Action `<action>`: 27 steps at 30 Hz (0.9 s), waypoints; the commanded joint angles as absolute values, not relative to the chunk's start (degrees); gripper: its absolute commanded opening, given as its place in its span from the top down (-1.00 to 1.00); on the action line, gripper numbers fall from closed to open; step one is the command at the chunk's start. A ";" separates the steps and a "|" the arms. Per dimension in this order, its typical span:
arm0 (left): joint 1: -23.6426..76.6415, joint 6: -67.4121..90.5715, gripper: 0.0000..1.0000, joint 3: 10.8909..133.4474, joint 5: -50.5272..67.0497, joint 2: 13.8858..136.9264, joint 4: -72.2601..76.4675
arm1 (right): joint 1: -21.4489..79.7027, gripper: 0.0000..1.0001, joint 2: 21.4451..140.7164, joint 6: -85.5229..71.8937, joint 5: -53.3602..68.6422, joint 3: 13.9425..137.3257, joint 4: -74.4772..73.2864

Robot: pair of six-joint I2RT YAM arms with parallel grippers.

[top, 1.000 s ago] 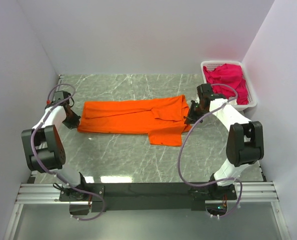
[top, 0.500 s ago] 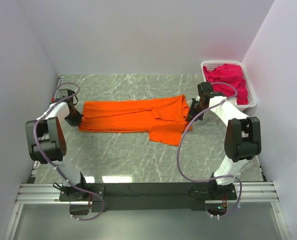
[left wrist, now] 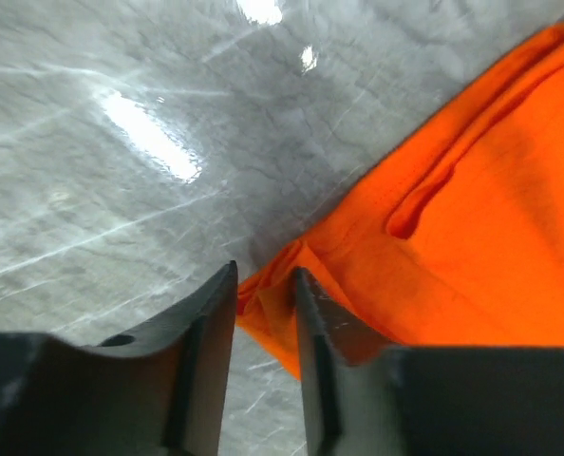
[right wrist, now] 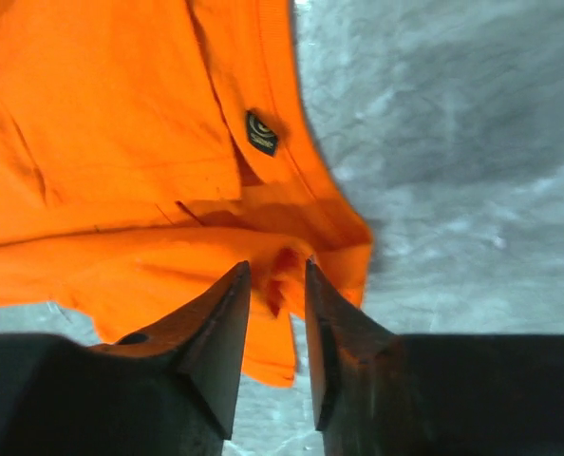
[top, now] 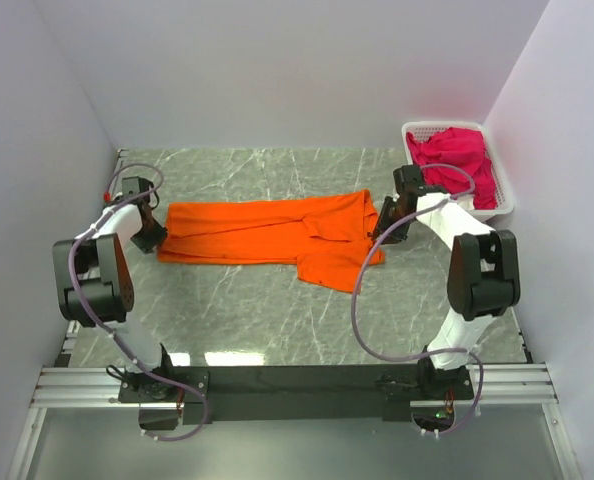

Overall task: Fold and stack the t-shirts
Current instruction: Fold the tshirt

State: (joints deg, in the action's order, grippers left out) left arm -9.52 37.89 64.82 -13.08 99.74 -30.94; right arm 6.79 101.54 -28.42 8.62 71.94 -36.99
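Two grippers have closed in on the ends of the bright orange short-sleeved cloth t-shirt (top: pixel 267 232), which lies spread on the grey marbled table (top: pixel 277 320). From above, the left gripper (top: pixel 149 238) is still at the left edge and the right gripper (top: pixel 382 232) sits at the right edge. The near flap has drawn in slightly.

In the left wrist view, the left gripper (left wrist: pixel 263 277) is letting go of a bunched corner of the orange t-shirt (left wrist: pixel 472 218).

In the right wrist view, the right gripper (right wrist: pixel 277 275) is opening around a hem fold of the orange t-shirt (right wrist: pixel 121 123).

Once both ends are held, the fold can likely begin.
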 commanded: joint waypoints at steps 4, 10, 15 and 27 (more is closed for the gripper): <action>-5.37 35.77 -0.20 62.68 -17.66 86.87 -31.55 | 10.02 0.18 89.32 -27.95 0.88 68.21 -34.89; 5.78 38.84 -0.70 56.97 -16.09 74.56 -34.19 | 12.13 0.18 80.79 -30.32 5.44 57.49 -29.27; 19.30 45.60 -0.76 53.36 -13.27 68.30 -35.68 | 14.49 0.13 77.79 -31.38 8.88 51.08 -26.72; 43.39 54.05 -0.66 60.19 -11.25 84.53 -30.06 | 21.71 0.06 81.74 -36.74 4.22 46.85 -25.05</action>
State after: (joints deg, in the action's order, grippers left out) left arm 38.35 51.16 55.92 -11.60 79.44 -32.91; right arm 20.95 80.77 -34.41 6.48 47.44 -27.44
